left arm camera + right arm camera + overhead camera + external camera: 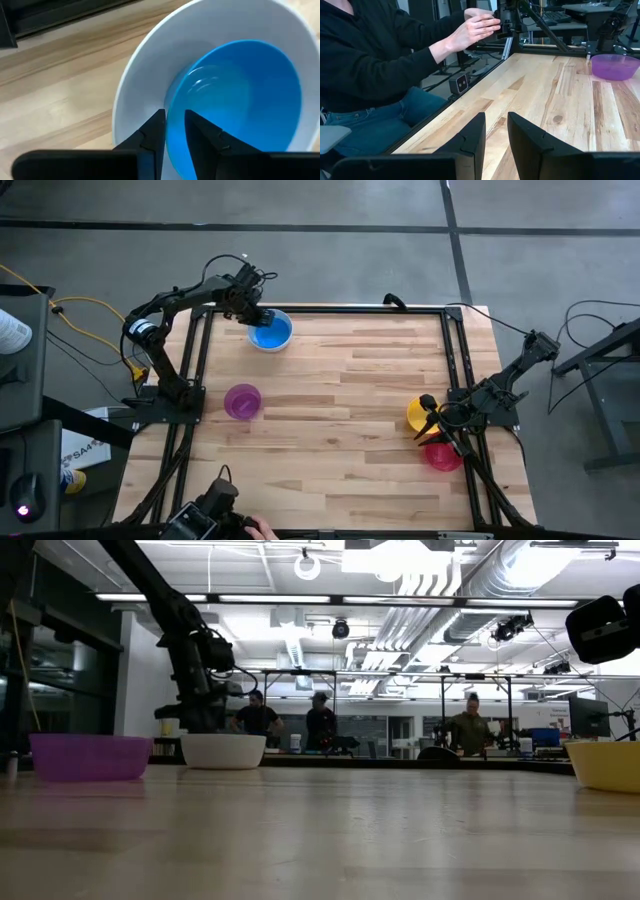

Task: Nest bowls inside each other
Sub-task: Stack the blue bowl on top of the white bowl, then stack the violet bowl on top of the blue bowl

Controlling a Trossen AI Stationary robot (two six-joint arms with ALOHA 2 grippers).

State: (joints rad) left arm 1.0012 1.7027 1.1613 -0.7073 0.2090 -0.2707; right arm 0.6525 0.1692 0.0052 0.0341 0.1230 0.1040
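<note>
Glossy round blue bowl (235, 105), nested in white bowl (145, 85), is straddled at its rim by slightly parted left gripper (174, 131).

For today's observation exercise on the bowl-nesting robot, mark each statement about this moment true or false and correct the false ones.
1. The blue bowl sits inside the white bowl. True.
2. The purple bowl holds the yellow bowl. False: it stands alone and empty, on the table's left side.
3. The left gripper is at the nested bowls' rim. True.
4. The right gripper grips the red-pink bowl. False: nothing is between its fingers.
</note>
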